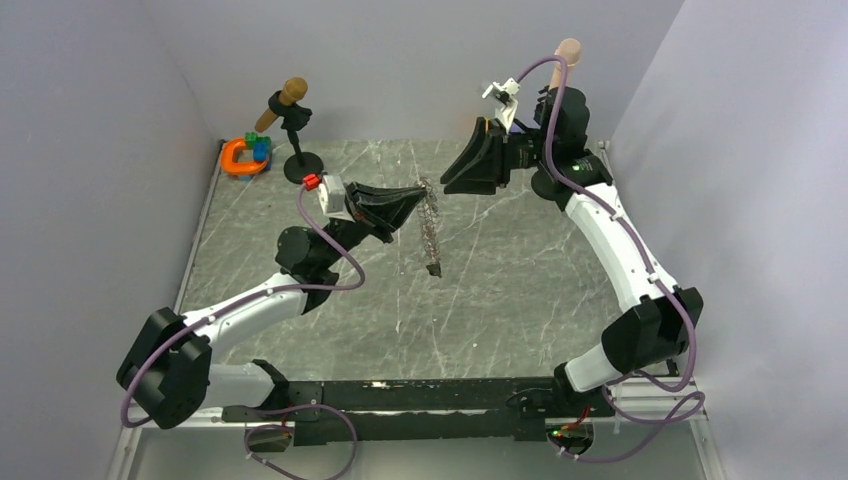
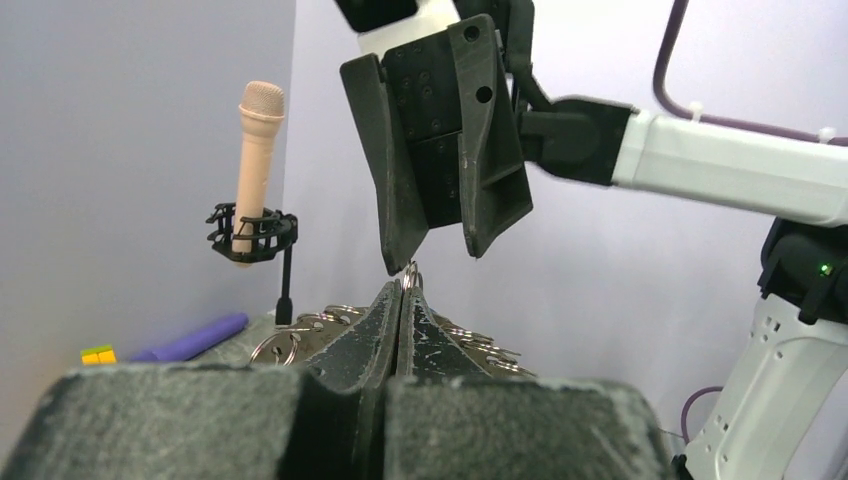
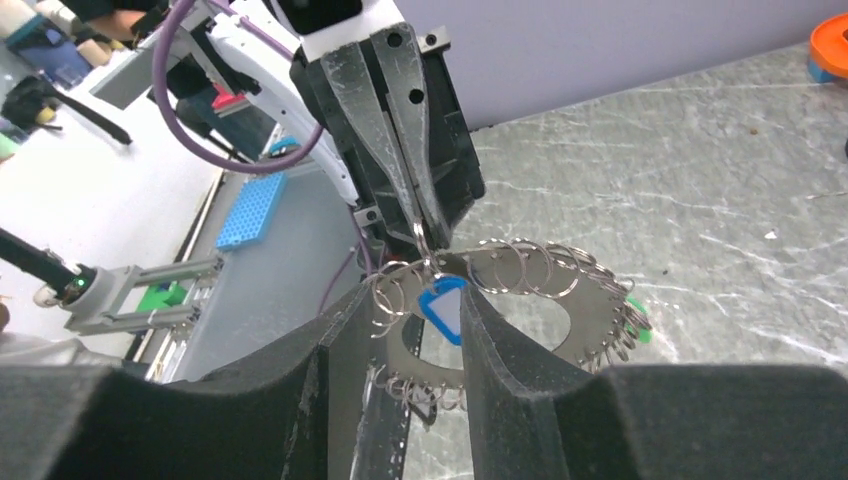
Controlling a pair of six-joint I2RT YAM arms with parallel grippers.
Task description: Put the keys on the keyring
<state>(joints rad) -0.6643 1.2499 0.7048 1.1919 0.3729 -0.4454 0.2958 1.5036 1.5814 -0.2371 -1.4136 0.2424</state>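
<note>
Counter [image 1: 520, 300]: grey marble, pale walls around it.
Left arm: reaches from the near left to the middle; your left claw [image 1: 424, 193] is clamped tight on one small loop of the keyring [image 1: 431, 228], which the top view shows edge-on.
Right arm: stretched far, bent back toward centre; your right claw [image 2: 437, 257] points level at the left claw's tip, jaws apart.
Hard to tell: whether its pads touch the blue key [image 3: 441, 308] near their tips.
Right wrist only: the ring's flat face, the blue key, a green key [image 3: 638, 330] at the ring's right rim.
Top view: keys too small to pick out.
</note>
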